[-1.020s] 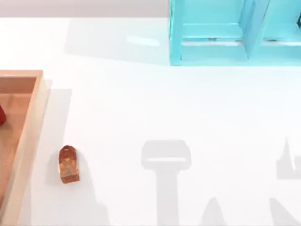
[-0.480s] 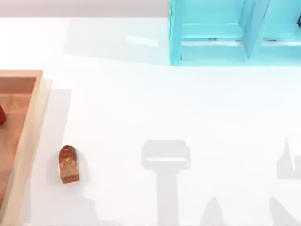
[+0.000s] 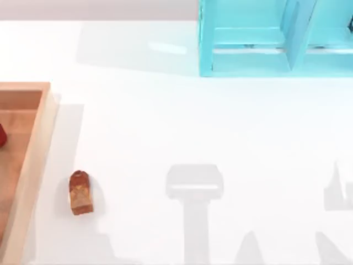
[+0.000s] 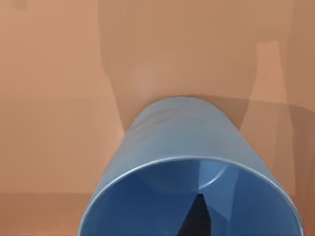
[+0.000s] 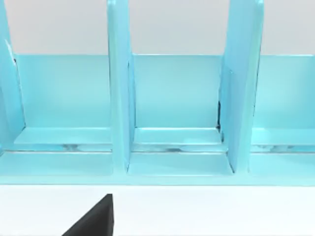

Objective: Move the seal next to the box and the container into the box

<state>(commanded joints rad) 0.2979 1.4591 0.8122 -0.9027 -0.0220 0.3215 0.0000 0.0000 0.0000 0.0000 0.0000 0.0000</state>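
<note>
The seal (image 3: 80, 192) lies on the white surface (image 3: 182, 127) toward eight o'clock in the top view, just beside the box (image 3: 34, 148) but not touching its right rim, carved top pointing to twelve o'clock. The box sits at the nine o'clock edge, and a small red thing (image 3: 2, 135) shows on its floor at the far left. A turquoise cabinet (image 3: 265, 38) stands at one o'clock.

The left wrist view looks at the cup (image 4: 189, 167) close up, its open mouth toward the camera and the box's orange-brown floor (image 4: 54, 98) behind it. A dark finger (image 4: 197, 219) reaches inside the cup; whether the left hand is clenched on it I cannot tell.

The right wrist view faces the cabinet's compartments (image 5: 174, 98), with one dark finger (image 5: 96, 219) over the surface; its state I cannot tell.
</note>
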